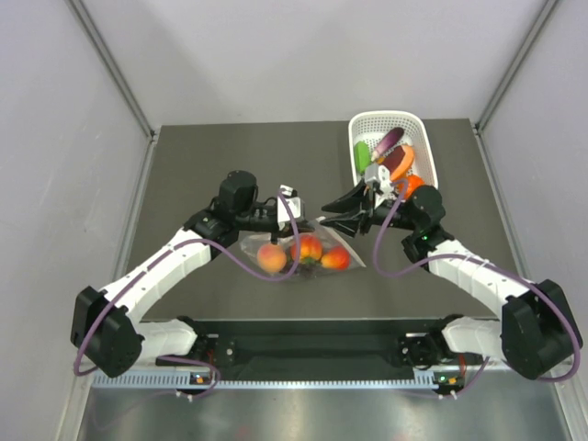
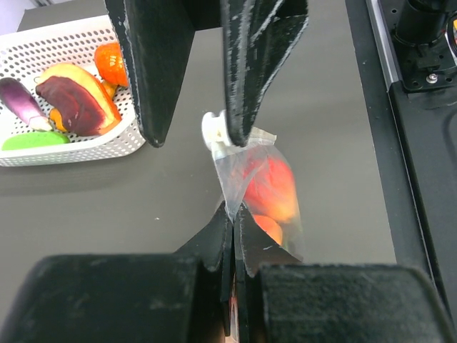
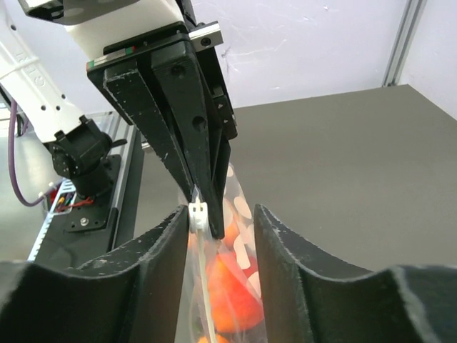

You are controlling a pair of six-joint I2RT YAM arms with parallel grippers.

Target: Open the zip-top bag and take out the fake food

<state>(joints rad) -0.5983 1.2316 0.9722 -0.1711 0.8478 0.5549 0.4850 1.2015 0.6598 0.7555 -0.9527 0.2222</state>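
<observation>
The clear zip-top bag (image 1: 292,246) with white dots hangs just above the table's middle. The fake food inside includes a peach-orange fruit (image 1: 271,258) and red-orange fruits (image 1: 309,248). My left gripper (image 2: 234,213) is shut on the bag's top edge (image 2: 239,182), holding it up. The white zip slider (image 3: 198,216) sits just past that grip. My right gripper (image 3: 220,214) faces the left one with its jaws apart, straddling the slider and the bag's top (image 3: 239,207). The slider rests against its left finger (image 3: 161,250). In the top view both grippers meet above the bag.
A white lattice basket (image 1: 360,121) stands at the back right, holding a purple eggplant (image 1: 390,140), a green vegetable (image 1: 365,156) and orange pieces. It also shows in the left wrist view as the basket (image 2: 78,146). The arm bases and black rail (image 1: 312,349) run along the near edge.
</observation>
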